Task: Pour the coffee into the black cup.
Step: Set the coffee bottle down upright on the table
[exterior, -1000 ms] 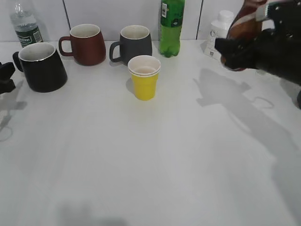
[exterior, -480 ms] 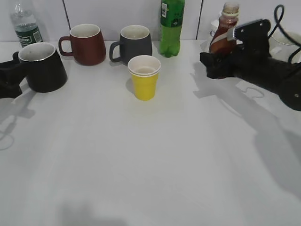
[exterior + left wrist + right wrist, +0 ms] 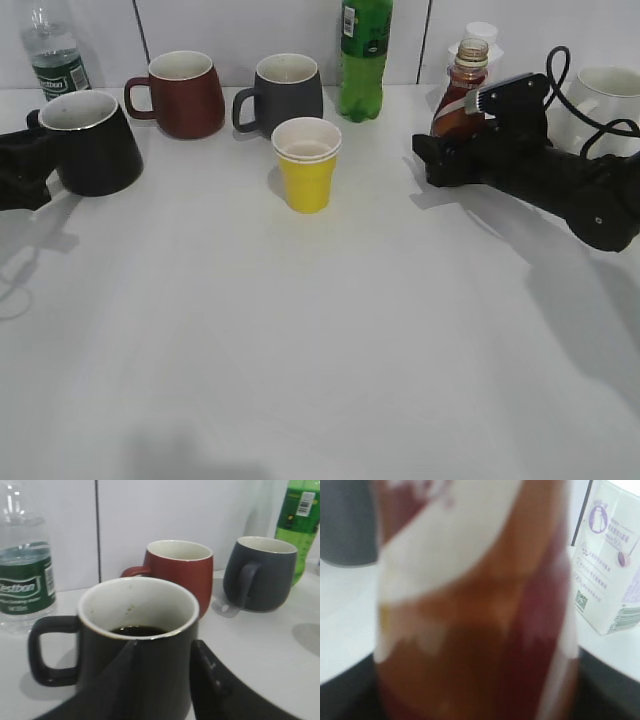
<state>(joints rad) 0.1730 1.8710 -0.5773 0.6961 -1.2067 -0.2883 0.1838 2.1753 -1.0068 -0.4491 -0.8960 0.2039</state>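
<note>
The black cup stands at the far left with dark coffee inside; in the left wrist view it fills the foreground, handle to the left. My left gripper is right against its near side, fingers apart, not closed around it. The coffee bottle stands upright at the back right with its neck uncapped. My right gripper is shut around its lower body. The bottle fills the right wrist view, blurred, and hides the fingers.
A maroon mug, a dark grey mug and a green soda bottle line the back wall. A yellow paper cup stands in front of them. A water bottle is at back left, a white carton and white mug at back right.
My right arm brought the coffee bottle down from a raised tilt to upright on the table at back right. My left gripper moved right, up against the black cup.
</note>
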